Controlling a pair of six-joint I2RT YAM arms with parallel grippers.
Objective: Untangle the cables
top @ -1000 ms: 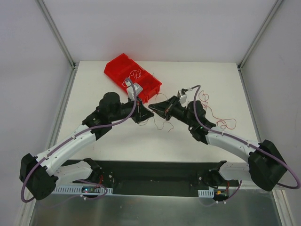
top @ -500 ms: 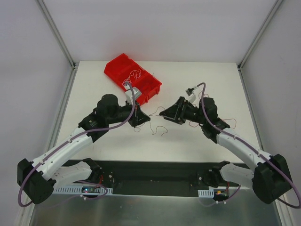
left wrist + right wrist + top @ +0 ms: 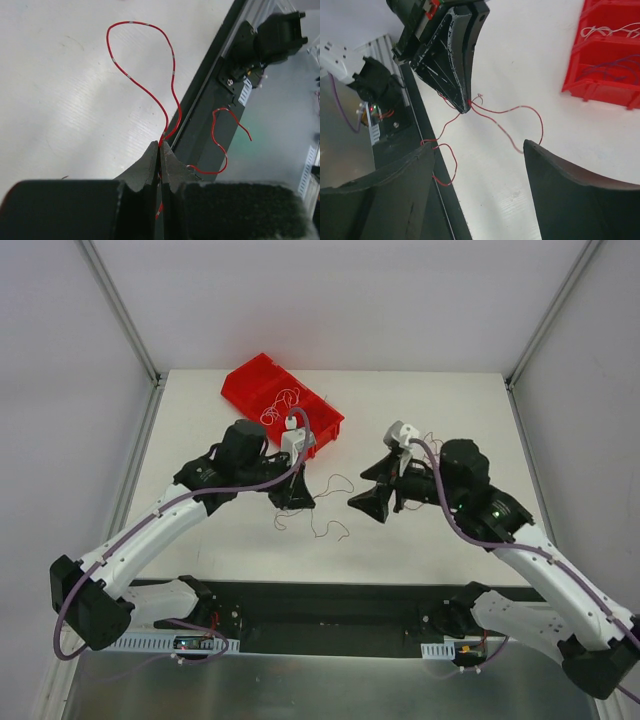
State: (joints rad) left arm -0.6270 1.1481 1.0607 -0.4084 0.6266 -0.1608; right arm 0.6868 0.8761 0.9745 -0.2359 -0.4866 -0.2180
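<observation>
My left gripper (image 3: 296,498) is shut on a thin red cable (image 3: 338,478) above the middle of the table. In the left wrist view the jaws are pressed together at the left gripper (image 3: 161,146), and the red cable (image 3: 141,90) rises from them in a loop. A second strand (image 3: 220,150) curls off to the right. My right gripper (image 3: 368,490) stands open a short way to the right, facing the left one. In its own view the right gripper (image 3: 479,145) holds nothing; the red cable (image 3: 520,109) hangs from the left gripper's tip (image 3: 466,107), apart from both fingers.
A red compartment bin (image 3: 322,426) stands at the back left of the table, with whitish cables (image 3: 282,402) inside; the bin (image 3: 600,85) also shows at the right wrist view's upper right. A black rail (image 3: 330,602) runs along the table's near edge.
The right gripper has opened, let go of the cable and drawn back to the right. The left gripper, still shut on the red cable, has shifted slightly.
</observation>
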